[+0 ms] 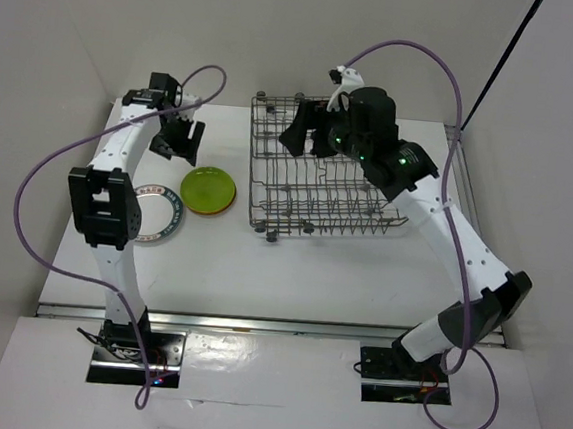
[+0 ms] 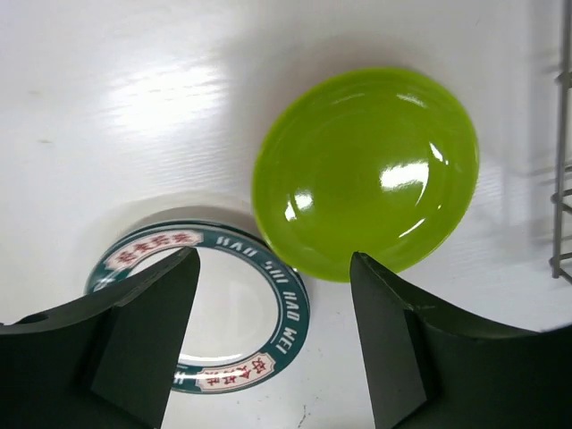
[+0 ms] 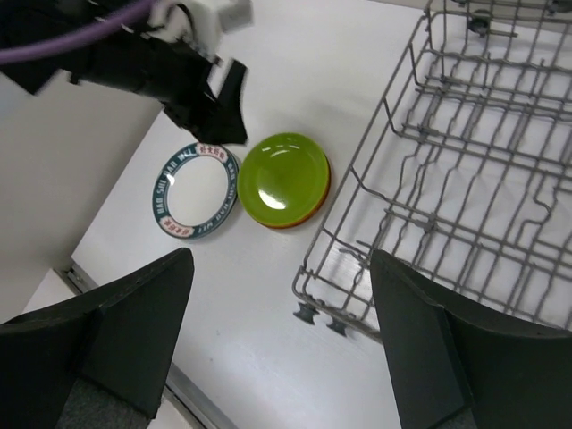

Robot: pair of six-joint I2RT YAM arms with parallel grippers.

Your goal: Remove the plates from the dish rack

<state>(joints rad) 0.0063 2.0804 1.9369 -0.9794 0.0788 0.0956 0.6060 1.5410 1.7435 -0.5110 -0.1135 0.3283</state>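
Observation:
The lime green plate (image 1: 208, 190) lies flat on the table left of the dish rack (image 1: 319, 182). In the right wrist view it (image 3: 284, 177) rests on an orange plate whose rim (image 3: 299, 221) shows beneath it. The white plate with the lettered ring (image 1: 158, 213) lies beside them, also in the left wrist view (image 2: 223, 304). My left gripper (image 2: 274, 295) is open and empty above both plates (image 2: 366, 170). My right gripper (image 3: 281, 268) is open and empty above the rack's (image 3: 465, 179) back left part. No plate shows in the rack. The plain white plate is out of view.
The left arm's wrist (image 3: 192, 85) hangs over the table behind the plates. The rack's small wheels (image 3: 313, 315) stand on the white table. White walls close in the left, back and right. The table's front edge (image 1: 257, 324) runs before the arm bases.

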